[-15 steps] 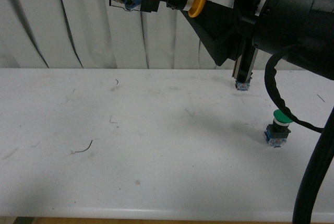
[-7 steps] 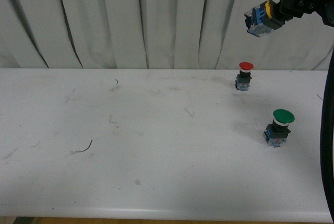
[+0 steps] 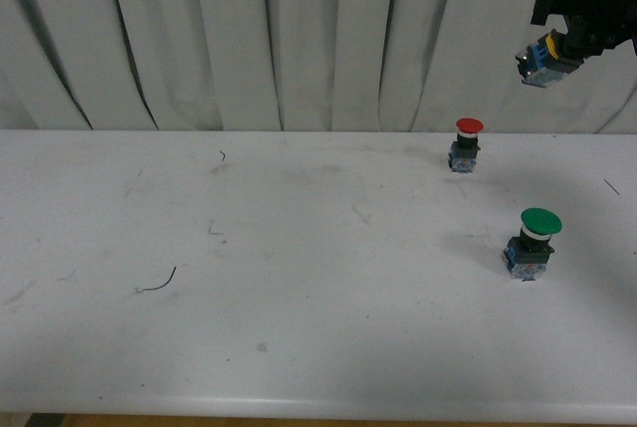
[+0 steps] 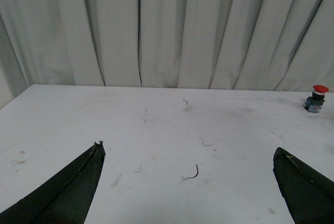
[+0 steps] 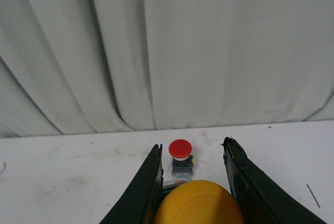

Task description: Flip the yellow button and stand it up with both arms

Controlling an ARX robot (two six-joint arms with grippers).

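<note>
The right claw (image 3: 572,39) is holding the yellow button (image 3: 542,57) high over the bench (image 3: 299,248); the left claw (image 4: 189,150) is gaping wide, empty. By my reckoning the button isn't standing anywhere yet.

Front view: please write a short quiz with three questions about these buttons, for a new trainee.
1. True or false: the yellow button stands on the table.
2. Which holds it? A) left hand B) right hand C) nothing
3. How many buttons stand on the table?
Key: 1 false, it is in the air; 2 B; 3 two, the red button and the green button.
</note>
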